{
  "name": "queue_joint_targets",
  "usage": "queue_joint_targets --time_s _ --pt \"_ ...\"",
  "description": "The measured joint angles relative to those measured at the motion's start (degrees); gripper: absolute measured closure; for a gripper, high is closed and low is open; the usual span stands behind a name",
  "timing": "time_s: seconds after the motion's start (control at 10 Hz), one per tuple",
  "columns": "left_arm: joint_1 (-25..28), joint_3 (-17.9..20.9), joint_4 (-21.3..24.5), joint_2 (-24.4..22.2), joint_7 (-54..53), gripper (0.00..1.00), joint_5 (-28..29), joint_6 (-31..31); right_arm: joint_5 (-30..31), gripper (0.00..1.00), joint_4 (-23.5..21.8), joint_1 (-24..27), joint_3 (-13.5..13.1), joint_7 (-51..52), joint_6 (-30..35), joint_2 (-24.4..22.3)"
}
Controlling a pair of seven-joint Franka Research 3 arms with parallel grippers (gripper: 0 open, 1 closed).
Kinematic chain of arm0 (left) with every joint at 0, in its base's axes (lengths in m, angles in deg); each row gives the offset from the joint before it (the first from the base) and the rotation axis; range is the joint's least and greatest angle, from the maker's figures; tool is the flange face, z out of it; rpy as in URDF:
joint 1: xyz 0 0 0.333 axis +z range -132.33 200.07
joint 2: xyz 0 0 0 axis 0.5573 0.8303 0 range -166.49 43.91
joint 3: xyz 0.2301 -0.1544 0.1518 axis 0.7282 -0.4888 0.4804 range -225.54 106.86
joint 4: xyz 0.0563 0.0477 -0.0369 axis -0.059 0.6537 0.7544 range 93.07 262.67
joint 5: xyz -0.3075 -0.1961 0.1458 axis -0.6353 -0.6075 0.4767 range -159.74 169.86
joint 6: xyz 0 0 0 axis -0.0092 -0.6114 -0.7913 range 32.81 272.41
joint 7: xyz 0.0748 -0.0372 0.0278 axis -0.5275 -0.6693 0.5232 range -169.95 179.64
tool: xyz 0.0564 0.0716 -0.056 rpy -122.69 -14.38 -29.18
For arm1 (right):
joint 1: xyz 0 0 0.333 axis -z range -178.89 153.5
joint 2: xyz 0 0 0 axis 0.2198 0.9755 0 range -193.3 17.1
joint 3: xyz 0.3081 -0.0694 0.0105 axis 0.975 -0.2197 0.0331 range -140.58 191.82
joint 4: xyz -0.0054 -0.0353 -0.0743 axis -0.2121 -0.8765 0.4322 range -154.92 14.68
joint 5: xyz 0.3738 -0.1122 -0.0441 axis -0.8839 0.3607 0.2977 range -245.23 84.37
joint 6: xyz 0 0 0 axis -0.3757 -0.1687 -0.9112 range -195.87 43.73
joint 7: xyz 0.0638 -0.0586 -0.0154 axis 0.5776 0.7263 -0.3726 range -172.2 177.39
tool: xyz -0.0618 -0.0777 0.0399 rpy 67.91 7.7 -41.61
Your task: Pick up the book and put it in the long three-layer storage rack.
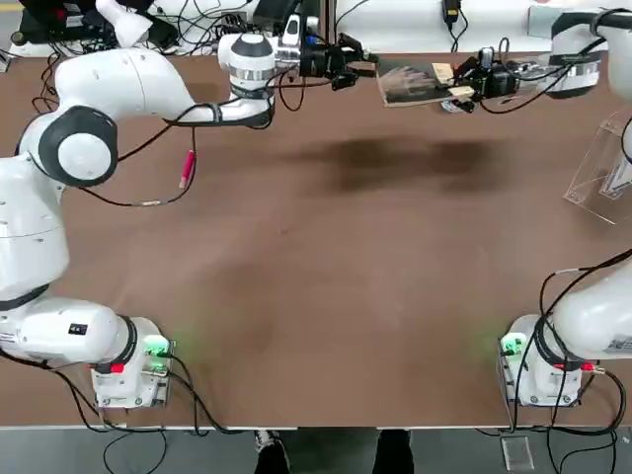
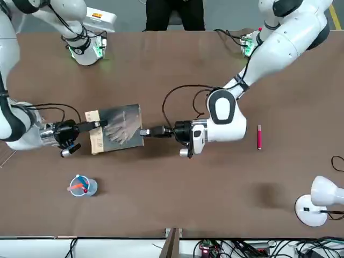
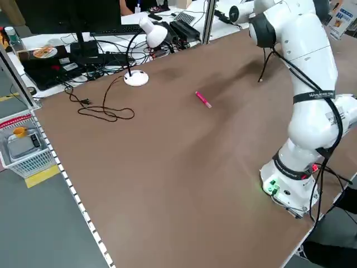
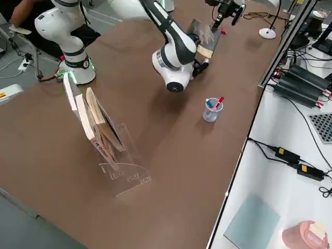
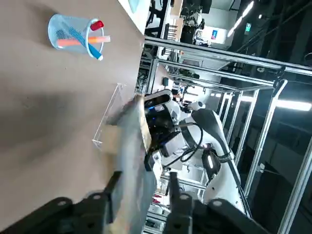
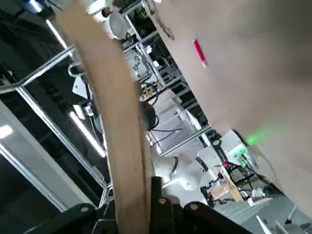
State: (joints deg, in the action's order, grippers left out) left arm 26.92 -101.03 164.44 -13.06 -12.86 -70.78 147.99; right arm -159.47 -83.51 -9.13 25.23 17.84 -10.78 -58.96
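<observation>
The book (image 2: 119, 128), dark grey with a pale hand picture and a tan strip, hangs flat above the table between both arms; its shadow lies on the tabletop below. My right gripper (image 2: 99, 126) is shut on its tan-strip edge, and that edge (image 6: 114, 126) fills the right wrist view. At the opposite edge, my left gripper (image 2: 142, 131) has its fingers apart, with the book's edge (image 5: 131, 161) between them and a gap at one finger. The clear storage rack (image 4: 106, 142) stands at my right side of the table (image 1: 600, 163) with several books leaning in it.
A clear cup with pens (image 2: 80, 186) stands near the book on the far side. A red pen (image 1: 186, 170) lies on the left half of the table. A white desk lamp (image 2: 317, 200) sits at the far left corner. A person sits behind the arm bases (image 2: 174, 13).
</observation>
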Motion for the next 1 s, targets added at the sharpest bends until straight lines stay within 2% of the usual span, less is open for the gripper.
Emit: queue_joint_targets --time_s 0.2,0.3,0.6,0.8,1.0 --pt "0.0 0.0 -0.2 0.0 0.0 0.33 0.0 0.0 3.3 0.85 1.5 0.3 -1.8 0.0 -0.1 -0.5" --pt "0.0 0.0 -0.3 0.0 0.0 0.28 0.0 0.2 5.6 0.85 2.6 0.4 -2.8 0.0 -0.3 -0.9" --pt "-0.1 0.0 -0.3 -1.0 -0.1 0.27 3.4 4.8 14.1 0.85 5.5 0.6 -5.5 -0.1 -2.6 -3.6" --pt "-0.1 0.0 0.9 -2.0 2.0 0.27 9.4 6.6 20.3 0.85 6.5 1.0 -6.8 -0.8 -5.0 -5.5" --pt "0.2 0.0 2.2 -3.1 6.4 0.26 18.7 7.1 26.2 0.85 7.5 1.7 -8.6 -2.8 -7.2 -6.5"
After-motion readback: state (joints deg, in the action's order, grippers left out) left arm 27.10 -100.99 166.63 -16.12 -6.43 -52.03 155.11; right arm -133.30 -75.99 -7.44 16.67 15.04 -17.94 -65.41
